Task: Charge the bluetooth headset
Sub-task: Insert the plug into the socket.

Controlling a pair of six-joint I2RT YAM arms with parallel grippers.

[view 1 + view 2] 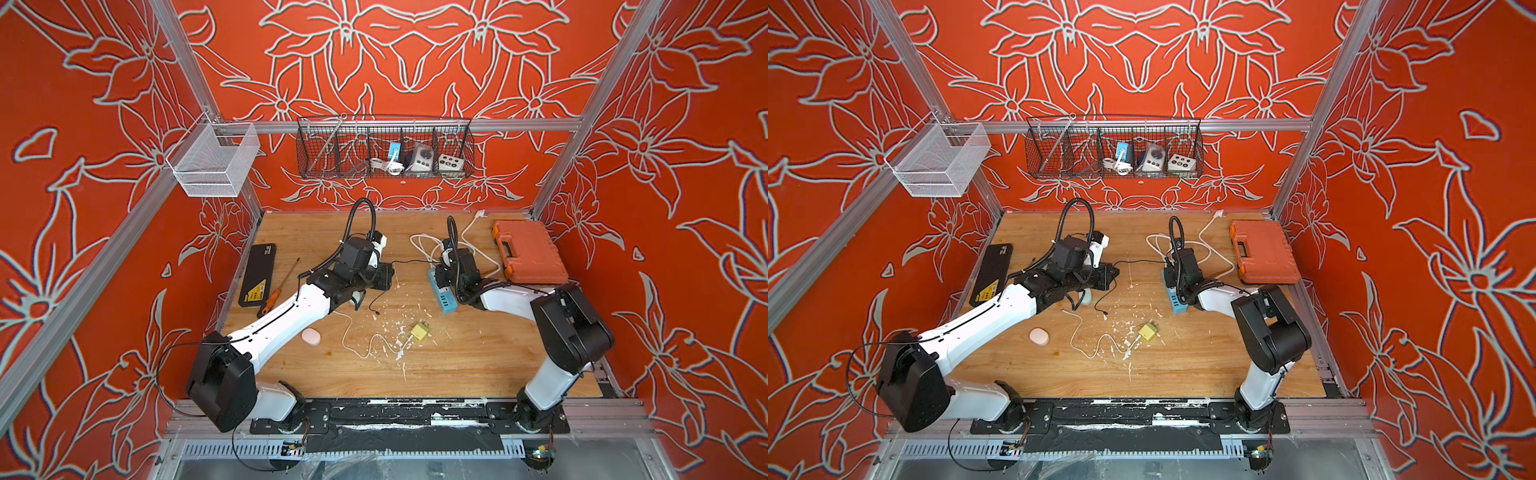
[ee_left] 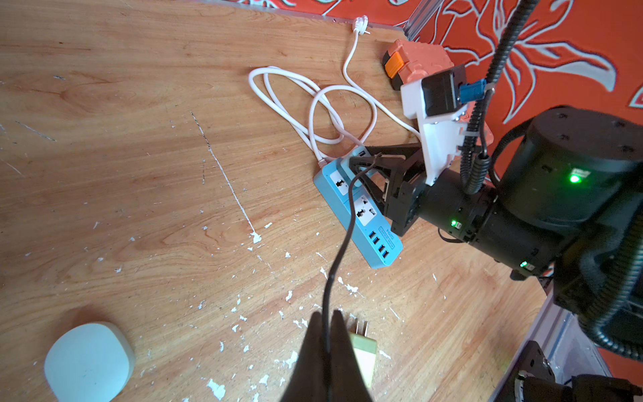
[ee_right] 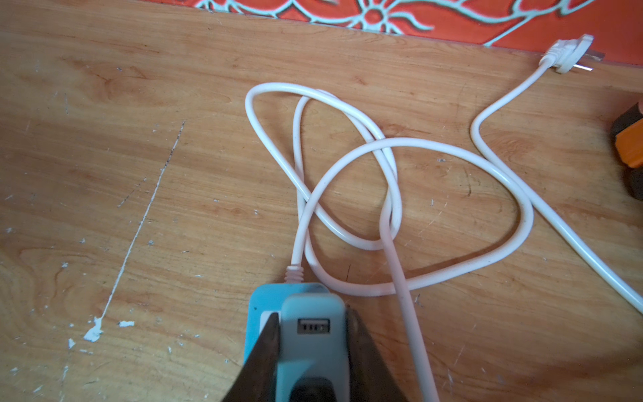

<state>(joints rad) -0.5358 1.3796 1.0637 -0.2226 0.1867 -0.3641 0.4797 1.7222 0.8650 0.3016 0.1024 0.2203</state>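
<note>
My left gripper (image 2: 326, 315) is shut on a thin black cable (image 2: 339, 257). In both top views the left gripper (image 1: 390, 276) (image 1: 1116, 274) hovers mid-table. The cable runs across to my right gripper (image 1: 439, 268), and its loose end dangles to the wood. My right gripper (image 3: 313, 313) is shut on a pale blue-grey USB charger (image 3: 313, 344). The charger sits at the far end of the blue power strip (image 1: 446, 301) (image 2: 367, 229). A pale rounded case (image 1: 311, 336) (image 2: 88, 362), which I take for the bluetooth headset, lies apart beside my left forearm.
A yellow plug adapter (image 1: 419, 332) with a white lead lies centre-front. The strip's white cord (image 3: 382, 174) coils behind it. An orange tool case (image 1: 530, 251) sits back right. A black flat box (image 1: 257, 274) and a screwdriver (image 1: 278, 291) lie left. A wire basket (image 1: 384, 151) hangs on the back wall.
</note>
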